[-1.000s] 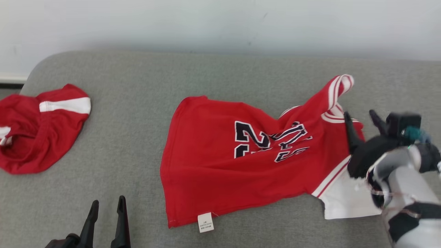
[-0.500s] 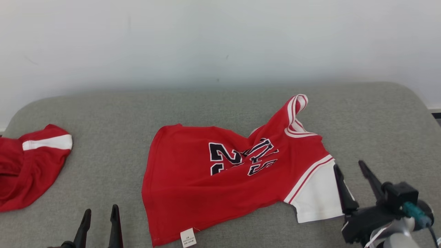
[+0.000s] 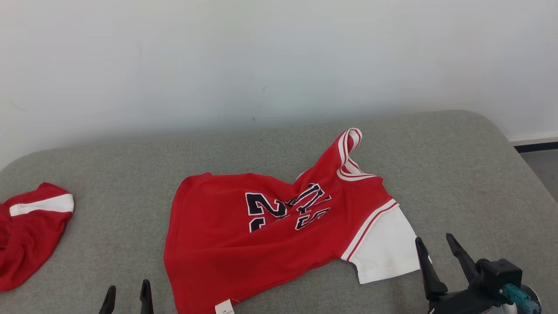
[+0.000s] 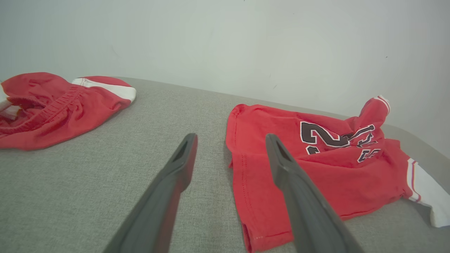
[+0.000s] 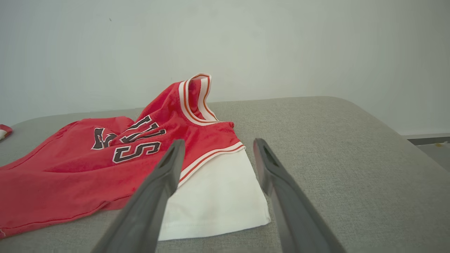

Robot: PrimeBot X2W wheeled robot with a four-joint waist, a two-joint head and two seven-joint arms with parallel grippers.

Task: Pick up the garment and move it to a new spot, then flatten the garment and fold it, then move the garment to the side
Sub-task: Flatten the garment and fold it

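The garment is a red jersey with dark numbers, a white sleeve and a striped collar, lying rumpled on the grey cushioned surface. Its collar end stands up in a peak. My right gripper hovers open just beside the white sleeve, holding nothing. At the bottom left edge, my left gripper is open and empty, near the jersey's hem corner.
A second red garment with a white band lies bunched at the left end of the surface. A pale wall rises behind. The surface's rounded right end drops to the floor.
The head camera has tilted up and turned right, so the whole scene has shifted down and left. My right gripper has drawn back from the jersey's shoulder to beside the white sleeve.
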